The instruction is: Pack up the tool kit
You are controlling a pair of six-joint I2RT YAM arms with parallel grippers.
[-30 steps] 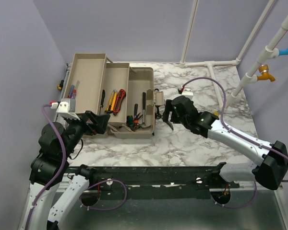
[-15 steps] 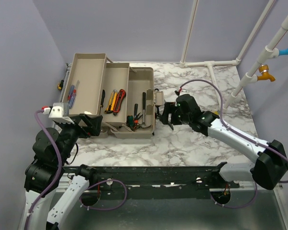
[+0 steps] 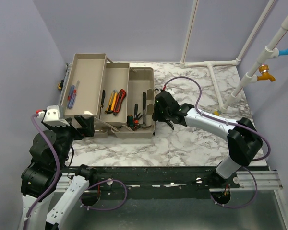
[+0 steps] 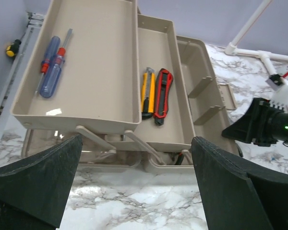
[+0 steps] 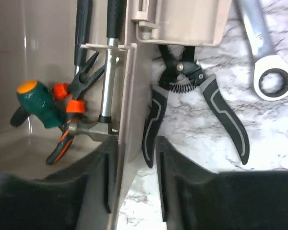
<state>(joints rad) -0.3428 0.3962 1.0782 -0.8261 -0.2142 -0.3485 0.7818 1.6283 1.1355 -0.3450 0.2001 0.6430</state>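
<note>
The toolbox [image 3: 89, 72] stands open at the table's left, its beige trays fanned out. The top tray [image 4: 96, 57] holds two screwdrivers [image 4: 50, 72], the middle one a yellow knife [image 4: 148, 91] and a red knife [image 4: 162, 93]. In the bottom lie a hammer [image 5: 107, 86], a green screwdriver [image 5: 36, 103] and orange pliers [image 5: 69, 120]. My right gripper [image 5: 134, 143] straddles the box's right wall [image 5: 129, 96], jaws half closed. One finger is inside; the other is beside a handle of the black pliers [image 5: 221, 112]. My left gripper [image 4: 136, 141] hangs wide open, apart from the box's near side.
A wrench [image 5: 271, 81] lies on the marble right of the black pliers. A yellow-black screwdriver [image 4: 13, 48] sits outside the box by the left wall. White pipes [image 3: 209, 64] run along the back and right, with an orange tap [image 3: 265, 72].
My right gripper has moved left from the open marble onto the box's right wall, and its jaws have narrowed. The left arm has drawn back a little toward the near left.
</note>
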